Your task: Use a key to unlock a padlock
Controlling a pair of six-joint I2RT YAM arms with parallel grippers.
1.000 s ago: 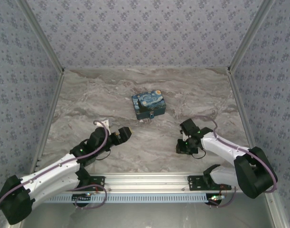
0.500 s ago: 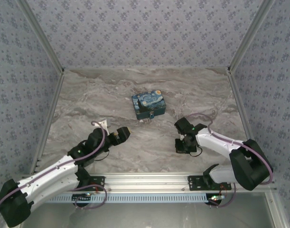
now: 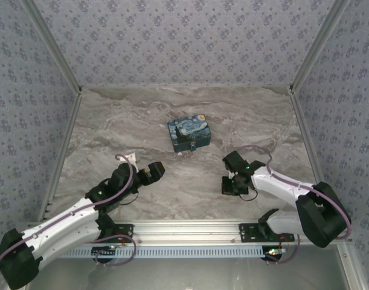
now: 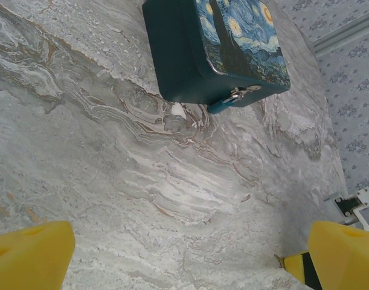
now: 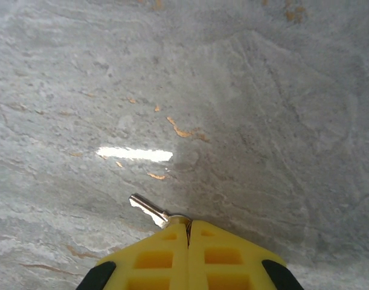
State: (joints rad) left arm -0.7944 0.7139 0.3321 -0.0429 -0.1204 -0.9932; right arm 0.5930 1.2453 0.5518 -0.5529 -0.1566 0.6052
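Padlock: the padlock (image 4: 223, 106) is small and teal. It hangs from the silvery latch on the near front face of the painted tin box (image 4: 232, 42), low against the table (image 3: 112, 127).
Box position: mid-table and slightly toward the far side, set at an angle to the table edges.
Right gripper: the right gripper (image 5: 188, 232) has its yellow fingers pressed together, pinching the key (image 5: 147, 208). The silvery blade sticks out to the left of the fingertips. I cannot tell whether it touches the marble.
Left gripper: the left gripper (image 3: 155, 170) has its jaws spread wide with nothing between them. One finger (image 4: 30, 257) sits at each lower corner of the wrist view, aimed toward the box.
In the way: bare marble lies between each gripper and the box front.
Edges: patterned wall panels (image 3: 184, 42) close the left, far and right sides. A metal rail (image 3: 190, 228) runs along the near edge.
Open room: wide bare marble to the left and right of the box, with a narrower strip behind it.
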